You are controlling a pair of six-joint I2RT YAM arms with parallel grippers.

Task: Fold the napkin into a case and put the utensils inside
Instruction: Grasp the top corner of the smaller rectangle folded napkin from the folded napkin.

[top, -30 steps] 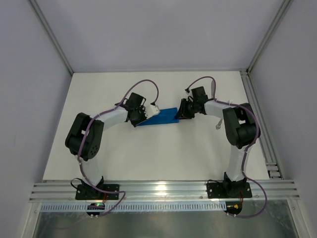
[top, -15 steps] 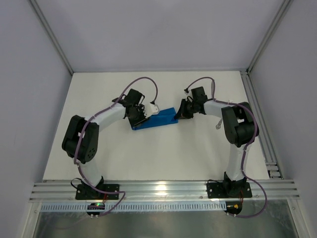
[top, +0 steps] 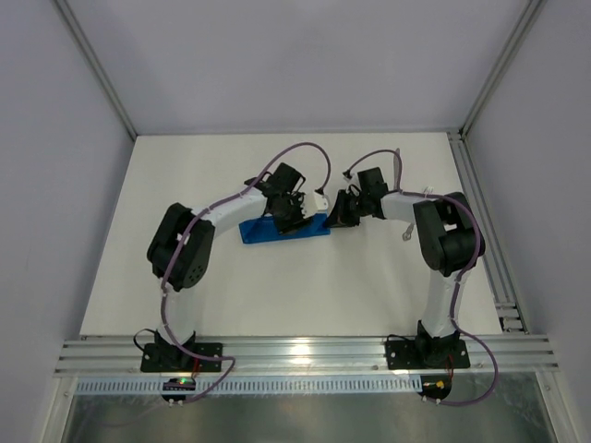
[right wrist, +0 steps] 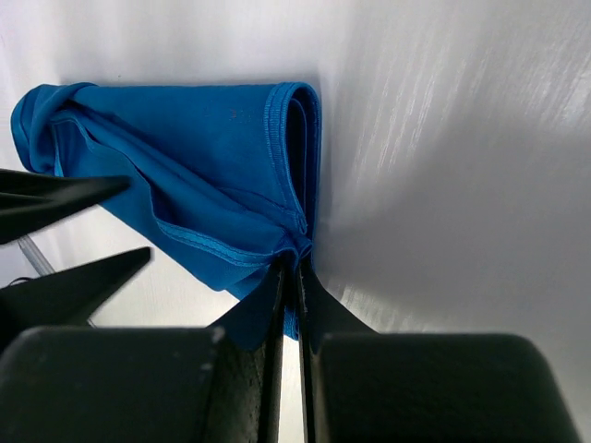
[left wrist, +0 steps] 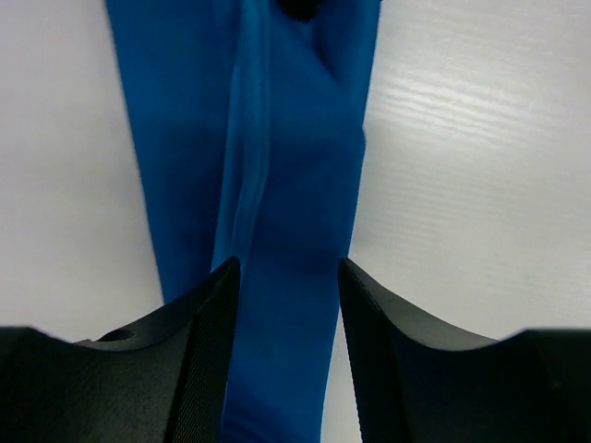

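the folded napkin (top: 259,231) lies on the table (top: 323,286). right gripper (right wrist: 291,265) pinches its hemmed corner, jaws clamped. left gripper (left wrist: 286,277) hovers over the strip, jaws apart, released.

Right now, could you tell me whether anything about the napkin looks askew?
Yes: the napkin is folded unevenly. Its layers splay apart near the right gripper, which pinches a hemmed edge, rather than lying flat.

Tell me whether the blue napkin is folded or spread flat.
Folded. The napkin lies as a narrow strip, and the right wrist view shows stacked hemmed layers where the right gripper pinches its end.
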